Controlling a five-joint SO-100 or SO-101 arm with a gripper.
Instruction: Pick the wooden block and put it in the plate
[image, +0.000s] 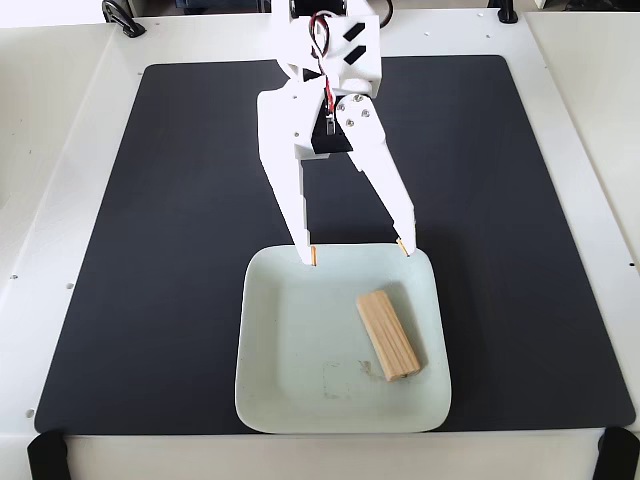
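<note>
The wooden block (388, 336), a light-tan bar with lengthwise grain stripes, lies at a slant inside the plate (280, 390), in its right half. The plate is pale mint-white, square with rounded corners, and sits at the front of the black mat. My white gripper (359, 251) hangs over the plate's far rim with its jaws spread wide and nothing between them. Its fingertips (312, 257) have small orange pads. The block lies a short way in front of the right fingertip, apart from it.
A black mat (150, 250) covers most of the white table (40, 200). Black clamps (48, 455) sit at the front corners. The arm's body (325, 60) rises at the back centre.
</note>
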